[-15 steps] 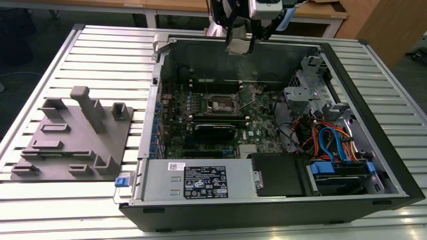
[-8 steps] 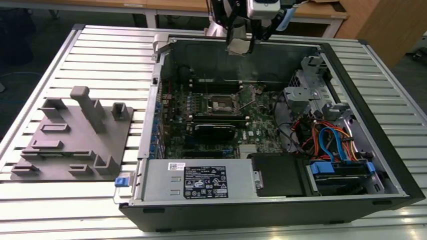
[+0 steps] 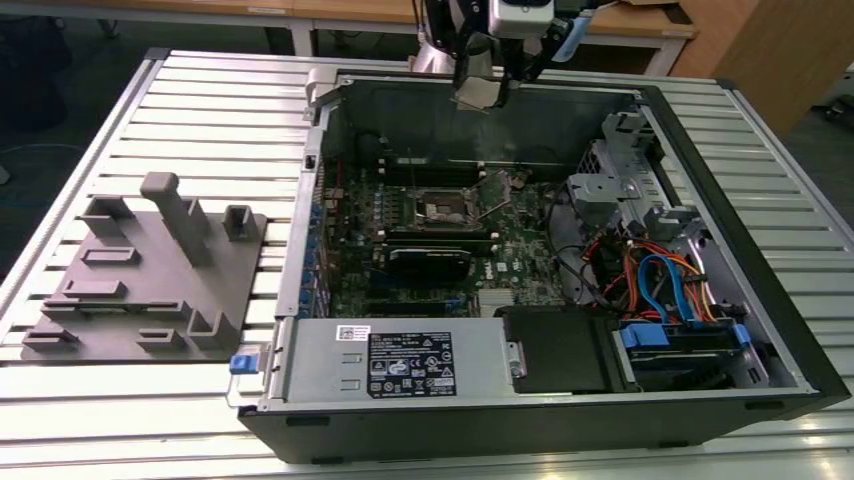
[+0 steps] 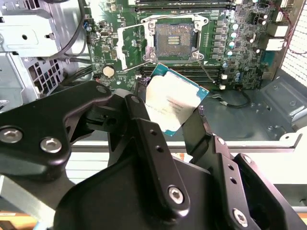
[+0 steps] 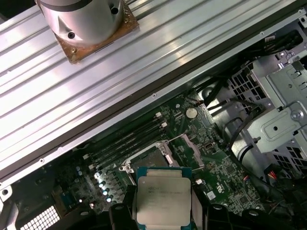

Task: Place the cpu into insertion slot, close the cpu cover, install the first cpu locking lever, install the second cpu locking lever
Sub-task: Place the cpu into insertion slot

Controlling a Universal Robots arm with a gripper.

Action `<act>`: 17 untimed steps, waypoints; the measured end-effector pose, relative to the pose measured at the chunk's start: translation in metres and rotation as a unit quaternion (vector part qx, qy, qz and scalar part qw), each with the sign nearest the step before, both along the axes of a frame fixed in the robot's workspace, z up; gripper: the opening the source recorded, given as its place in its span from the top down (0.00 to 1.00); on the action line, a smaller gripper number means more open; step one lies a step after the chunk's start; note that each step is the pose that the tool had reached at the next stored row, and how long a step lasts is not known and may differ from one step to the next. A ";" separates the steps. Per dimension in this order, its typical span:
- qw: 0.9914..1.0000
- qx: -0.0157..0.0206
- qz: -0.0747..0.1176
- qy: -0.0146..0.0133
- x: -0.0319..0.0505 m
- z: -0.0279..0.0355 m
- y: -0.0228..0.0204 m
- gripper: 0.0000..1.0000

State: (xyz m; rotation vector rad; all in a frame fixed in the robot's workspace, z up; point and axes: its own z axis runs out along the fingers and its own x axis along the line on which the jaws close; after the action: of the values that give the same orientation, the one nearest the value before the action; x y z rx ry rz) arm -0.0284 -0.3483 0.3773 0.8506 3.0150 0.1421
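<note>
Toward the worktop's point(image 3: 200, 100) left edge sits a grey fixture block point(image 3: 147, 270); the open computer case point(image 3: 534, 435) takes the middle and right. Over the case's far wall the gripper point(image 4: 170, 115) pinches the cpu point(image 4: 173, 100) by two opposite edges, clear of the board. The insertion slot point(image 4: 175, 36) lies bare below, inward from that wall, with the cpu cover point(image 4: 128, 47) swung open beside it.

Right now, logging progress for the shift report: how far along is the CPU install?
Done: nothing seated yet; the insertion slot is empty and the cpu cover is open. In hand: the gripper grips the cpu above the computer case. Left: seating, closing the cover, locking.
</note>
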 end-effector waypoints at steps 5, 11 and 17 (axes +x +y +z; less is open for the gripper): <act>1.000 0.000 0.000 0.000 0.0000 0.0000 0.0000 0.46; 1.000 0.000 -0.001 0.000 0.0000 0.0000 0.0000 0.46; 1.000 0.000 -0.017 0.000 0.0000 -0.0002 0.0000 0.46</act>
State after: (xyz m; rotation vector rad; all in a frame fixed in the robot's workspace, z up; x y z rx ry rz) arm -0.0284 -0.3483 0.3770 0.9028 2.9981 0.1418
